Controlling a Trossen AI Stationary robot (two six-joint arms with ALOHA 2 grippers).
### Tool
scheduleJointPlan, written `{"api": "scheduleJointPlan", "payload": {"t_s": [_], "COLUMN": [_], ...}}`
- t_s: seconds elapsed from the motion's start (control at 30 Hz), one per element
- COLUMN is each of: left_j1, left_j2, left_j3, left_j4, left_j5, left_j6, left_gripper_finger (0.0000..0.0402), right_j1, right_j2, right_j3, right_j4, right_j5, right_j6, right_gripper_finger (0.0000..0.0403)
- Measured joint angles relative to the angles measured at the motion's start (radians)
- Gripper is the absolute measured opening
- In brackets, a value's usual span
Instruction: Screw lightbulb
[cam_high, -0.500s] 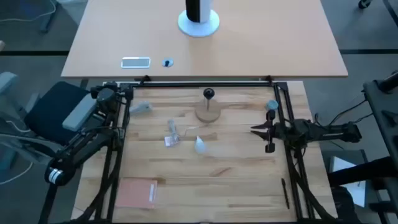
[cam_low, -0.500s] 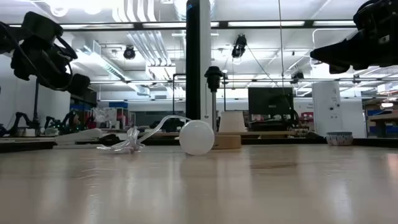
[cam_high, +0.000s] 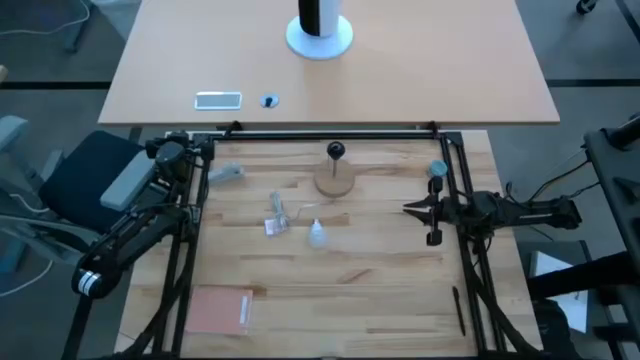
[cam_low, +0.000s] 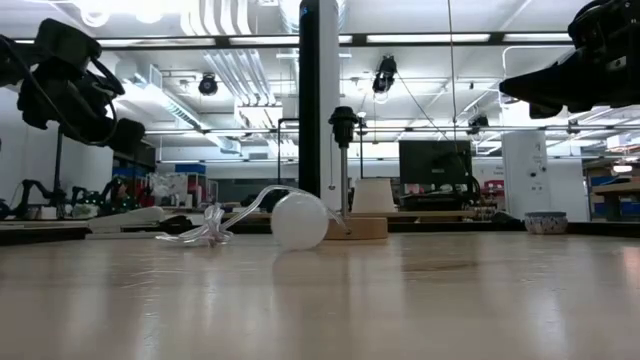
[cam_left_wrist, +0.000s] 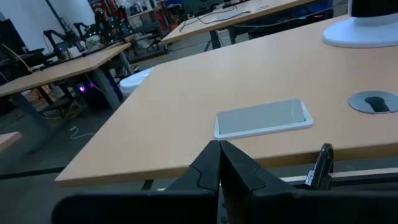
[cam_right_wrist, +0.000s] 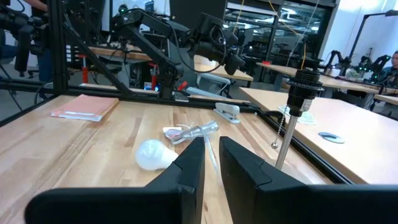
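Frosted white, with a globe tapering to a grey screw base, the small lightbulb (cam_high: 318, 234) lies loose on its side on the pale wooden tabletop (cam_high: 380, 290), so the task looks barely begun: nothing is grasped, and the black socket stem on its round wooden disc base (cam_high: 335, 178) stands empty beside it. Picking up the bulb, carrying it over the socket and turning it in all appear left to do. The right end effector (cam_high: 408, 209) hovers above the tabletop at its right edge, fingers parted by only a narrow gap and holding nothing; the bulb lies well ahead of its fingertips, toward the tabletop's middle, with the lamp's bundled clear power cord (cam_high: 277, 219) just beyond it and the socket off to one side of the line of approach. The left end effector (cam_left_wrist: 219, 149) waits raised at the far left corner, fingers pressed together and empty, pointing away from the bulb.
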Motion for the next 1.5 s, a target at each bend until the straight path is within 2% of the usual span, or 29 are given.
{"api": "scheduleJointPlan", "payload": {"t_s": [0.47,0.83,1.07,1.27,1.3,1.37,1.5], "left_j1": [0.000,0.000,0.000,0.000,-0.004,-0.021,-0.029], "left_j2": [0.000,0.000,0.000,0.000,0.000,-0.016,-0.055], "left_j3": [0.000,0.000,0.000,0.000,0.000,0.009,0.047], "left_j4": [0.000,0.000,0.000,0.001,-0.001,-0.036,-0.040], "left_j5": [0.000,0.000,0.000,0.000,0.008,0.083,0.375], "left_j6": [0.000,0.000,0.000,-0.006,-0.051,-0.192,-0.200], "left_gripper_finger": [0.0000,0.0000,0.0000,0.0000,0.0000,0.0000,0.0000], "right_j1": [0.000,0.000,0.000,0.000,0.000,0.000,0.000], "right_j2": [0.000,0.000,0.000,0.000,0.000,0.000,0.000], "right_j3": [0.000,0.000,0.000,0.000,0.000,0.000,0.000], "right_j4": [0.000,0.000,0.000,0.000,0.000,0.001,0.001], "right_j5": [0.000,0.000,0.005,0.005,0.005,0.005,0.005], "right_j6": [0.000,0.000,-0.223,-0.254,-0.257,-0.277,-0.256], "right_gripper_finger": [0.0067,0.0047,0.0046,0.0058,0.0059,0.0062,0.0064]}}
